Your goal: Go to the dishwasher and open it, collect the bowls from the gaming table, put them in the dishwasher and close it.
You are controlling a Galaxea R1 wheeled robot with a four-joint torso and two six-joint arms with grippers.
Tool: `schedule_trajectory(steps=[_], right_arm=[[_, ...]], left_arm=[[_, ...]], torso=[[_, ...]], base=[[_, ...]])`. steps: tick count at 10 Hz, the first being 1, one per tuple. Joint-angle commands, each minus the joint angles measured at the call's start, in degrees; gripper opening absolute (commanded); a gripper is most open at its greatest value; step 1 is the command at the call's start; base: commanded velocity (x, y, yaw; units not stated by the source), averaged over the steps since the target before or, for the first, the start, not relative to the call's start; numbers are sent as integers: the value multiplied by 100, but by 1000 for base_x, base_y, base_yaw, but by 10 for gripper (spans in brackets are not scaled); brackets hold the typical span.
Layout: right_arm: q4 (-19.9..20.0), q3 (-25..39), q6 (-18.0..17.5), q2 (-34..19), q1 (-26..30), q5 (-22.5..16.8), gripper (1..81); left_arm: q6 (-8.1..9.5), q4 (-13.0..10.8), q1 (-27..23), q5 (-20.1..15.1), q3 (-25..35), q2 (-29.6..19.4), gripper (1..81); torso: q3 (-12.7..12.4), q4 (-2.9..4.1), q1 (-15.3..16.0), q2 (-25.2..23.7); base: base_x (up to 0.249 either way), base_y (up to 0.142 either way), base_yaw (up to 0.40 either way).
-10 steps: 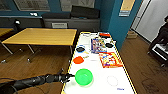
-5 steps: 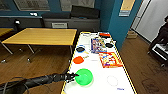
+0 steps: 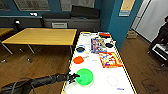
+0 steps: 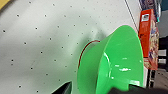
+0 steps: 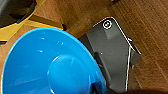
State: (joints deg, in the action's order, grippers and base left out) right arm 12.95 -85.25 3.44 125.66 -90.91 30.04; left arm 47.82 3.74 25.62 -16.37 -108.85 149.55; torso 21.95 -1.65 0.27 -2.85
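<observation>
Little is changing against the earlier pictures: the left arm is staying stretched over the near left edge of the gaming table (image 3: 100,75), and the bowls are keeping their places.

On the far left, the plain yellow table (image 3: 42,36) is standing apart from the white surface, with a strip of open wooden floor (image 3: 47,62) between them; that floor is running toward the near left corner, where the arm is crossing it.

The left gripper (image 3: 73,78) is sitting at the yellow-edged left rim of the surface, right against the near-left side of the large green bowl (image 3: 85,77). In the left wrist view the green bowl (image 4: 117,62) is appearing large and tipped, its rim raised off the speckled white top, with dark gripper parts at its edge; the gripper is seeming to pinch that rim, though the fingers are hard to make out.

Farther along the left edge, an orange bowl (image 3: 78,60) and a dark blue-rimmed bowl (image 3: 80,49) are lying in a row. Right of them, board-game boxes (image 3: 110,59) are covering the middle, and a black bowl (image 3: 109,45) is resting near the far right edge. Bare white top is lying open right of the green bowl.

In the right wrist view a blue bowl (image 5: 50,67) is showing large over the wooden floor; whether the right gripper is spread or pressed together I cannot tell.

At the far right, a person (image 3: 160,37) is standing on open floor.
</observation>
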Motion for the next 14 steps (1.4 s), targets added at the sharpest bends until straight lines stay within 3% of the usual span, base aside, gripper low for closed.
schedule_trajectory(steps=[1,5,7,8,9,14], right_arm=[[-196,88,17,-240,103,-332,10],[-196,-26,17,-205,147,-349,10],[-196,-140,-1,-161,156,-367,10],[-196,-175,-10,-153,156,-367,10],[-196,-175,-10,-144,156,-376,10],[-231,-131,25,-144,164,-393,10]], left_arm=[[34,-40,-782,-191,-127,189,811],[25,-303,-738,-515,-664,698,811],[25,-682,-730,-797,-690,892,811],[16,-1004,-738,-850,-370,850,811],[25,-1165,-791,-859,30,690,10],[60,-1200,-1529,-859,2103,-926,10]], torso=[[0,0,0,0],[0,0,2,0],[0,0,2,0],[0,0,2,0],[0,0,2,0],[2,0,2,2]], base=[[0,0,0],[0,0,0],[0,0,0],[0,0,0],[0,0,0],[0,0,0]])
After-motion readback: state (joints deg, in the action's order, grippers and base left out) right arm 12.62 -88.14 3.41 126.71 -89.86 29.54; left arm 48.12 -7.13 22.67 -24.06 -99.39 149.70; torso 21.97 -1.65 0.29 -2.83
